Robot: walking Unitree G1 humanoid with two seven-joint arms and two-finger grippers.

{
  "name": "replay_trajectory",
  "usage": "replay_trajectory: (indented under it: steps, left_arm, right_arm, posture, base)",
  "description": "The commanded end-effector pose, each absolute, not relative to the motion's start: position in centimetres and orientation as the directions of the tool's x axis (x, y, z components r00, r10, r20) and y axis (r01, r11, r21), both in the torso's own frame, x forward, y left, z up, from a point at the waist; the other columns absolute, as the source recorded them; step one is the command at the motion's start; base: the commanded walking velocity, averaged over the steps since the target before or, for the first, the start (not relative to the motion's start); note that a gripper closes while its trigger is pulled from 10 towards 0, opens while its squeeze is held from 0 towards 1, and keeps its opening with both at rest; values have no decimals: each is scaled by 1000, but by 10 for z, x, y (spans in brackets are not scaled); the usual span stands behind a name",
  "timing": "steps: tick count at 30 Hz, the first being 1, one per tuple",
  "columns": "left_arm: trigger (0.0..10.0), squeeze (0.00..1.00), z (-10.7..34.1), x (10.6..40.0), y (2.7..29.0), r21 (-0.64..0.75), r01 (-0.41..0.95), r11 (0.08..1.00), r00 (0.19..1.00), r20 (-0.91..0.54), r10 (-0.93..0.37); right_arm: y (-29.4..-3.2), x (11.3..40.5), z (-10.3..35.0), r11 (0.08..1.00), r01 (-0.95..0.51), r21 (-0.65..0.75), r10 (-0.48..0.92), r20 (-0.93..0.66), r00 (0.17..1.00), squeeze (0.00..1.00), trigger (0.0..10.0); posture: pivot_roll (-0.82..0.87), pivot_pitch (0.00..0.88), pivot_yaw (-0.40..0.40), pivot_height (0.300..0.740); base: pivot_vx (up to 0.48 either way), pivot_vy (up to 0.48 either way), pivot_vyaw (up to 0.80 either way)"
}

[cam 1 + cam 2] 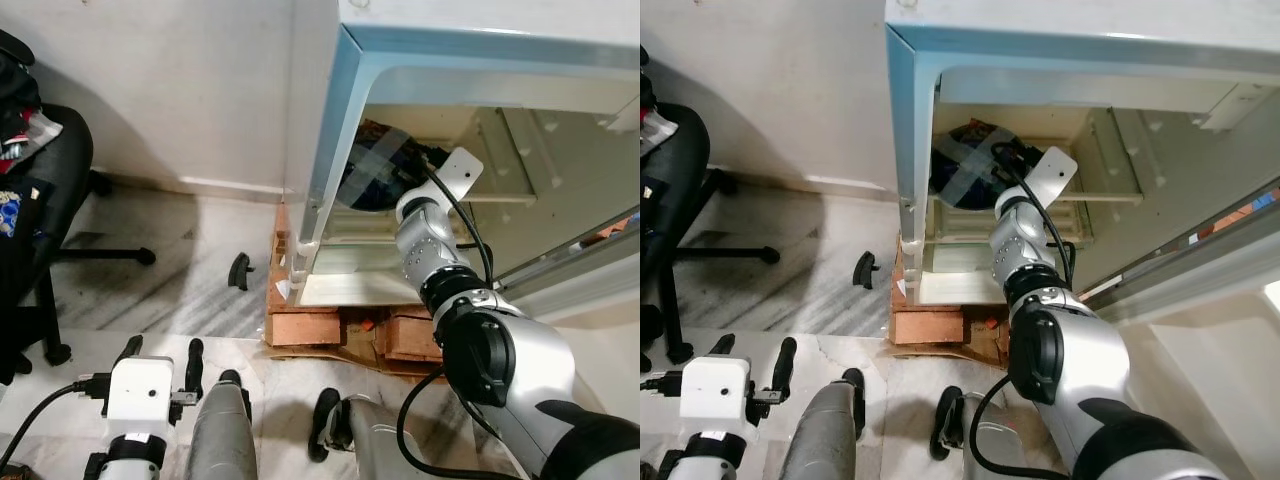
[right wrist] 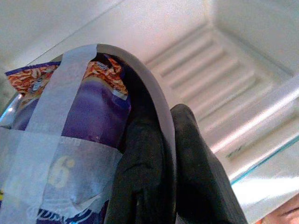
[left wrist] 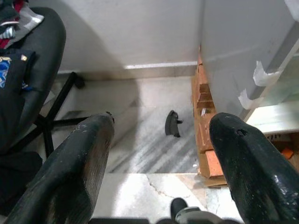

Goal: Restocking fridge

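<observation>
The open fridge stands in front of me, seen from above. My right arm reaches into it. A dark bowl holding a purple snack packet strapped down with clear tape sits tilted at the left of the fridge's inside, above a glass shelf. My right gripper is shut on the bowl's rim, one finger on each side of it. Down at my left side, my left gripper hangs open above the marble floor with nothing between its fingers.
The fridge rests on red bricks. Its door stands open to the right. A black office chair with clothes on it is at the far left. A small black part lies on the floor near the fridge's corner.
</observation>
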State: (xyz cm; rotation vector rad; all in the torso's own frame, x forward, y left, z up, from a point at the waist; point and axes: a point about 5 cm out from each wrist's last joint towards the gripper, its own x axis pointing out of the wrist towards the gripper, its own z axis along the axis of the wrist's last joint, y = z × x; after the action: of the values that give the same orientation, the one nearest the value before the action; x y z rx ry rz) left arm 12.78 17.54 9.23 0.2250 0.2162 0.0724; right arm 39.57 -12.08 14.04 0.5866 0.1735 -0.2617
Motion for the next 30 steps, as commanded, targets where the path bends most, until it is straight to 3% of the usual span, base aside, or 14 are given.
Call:
replay_trajectory:
  steps: [1, 6, 14, 15, 16, 17, 22, 30]
  left_arm:
    - [10000, 0, 91, 122, 176, 238, -53, 970, 967, -229, 109]
    - [10000, 0, 90, 121, 173, 236, -54, 970, 966, -234, 110]
    - [10000, 0, 89, 120, 173, 235, -78, 969, 963, -234, 134]
    - [10000, 0, 88, 121, 173, 234, -82, 969, 962, -234, 138]
    - [10000, 0, 88, 121, 173, 234, -82, 969, 962, -234, 138]
    - [10000, 0, 88, 121, 172, 235, -83, 969, 963, -232, 139]
    - [10000, 0, 87, 126, 173, 234, -91, 968, 964, -224, 144]
    - [10000, 0, 86, 134, 174, 233, -92, 968, 967, -210, 143]
  right_arm:
    - [-118, 386, 116, 789, 358, 498, -195, -350, 916, 0, 10000]
    - [-99, 394, 135, 597, 394, 699, -154, -382, 911, 0, 10000]
    - [-81, 398, 152, 550, 349, 759, -106, -351, 930, 0, 10000]
    - [-76, 399, 154, 538, 321, 780, -77, -333, 940, 753, 10000]
    - [-76, 399, 154, 538, 321, 780, -77, -333, 940, 753, 10000]
    - [-71, 400, 158, 511, 275, 815, -36, -299, 954, 1000, 10000]
    - [-49, 401, 173, 379, 111, 919, 111, -164, 980, 1000, 10000]
    - [-38, 401, 181, 316, -4, 949, 208, -65, 976, 1000, 10000]
  posture:
    - [456, 391, -133, 740]
    - [463, 393, -137, 740]
    - [470, 386, -152, 740]
    - [472, 380, -157, 740]
    - [472, 380, -157, 740]
    - [471, 378, -159, 740]
    - [461, 370, -161, 740]
    - [449, 352, -163, 740]
  base:
    - [0, 0, 0]
    - [0, 0, 0]
    - [0, 0, 0]
    - [0, 0, 0]
    - [0, 0, 0]
    - [0, 0, 0]
    - [0, 0, 0]
    - [0, 0, 0]
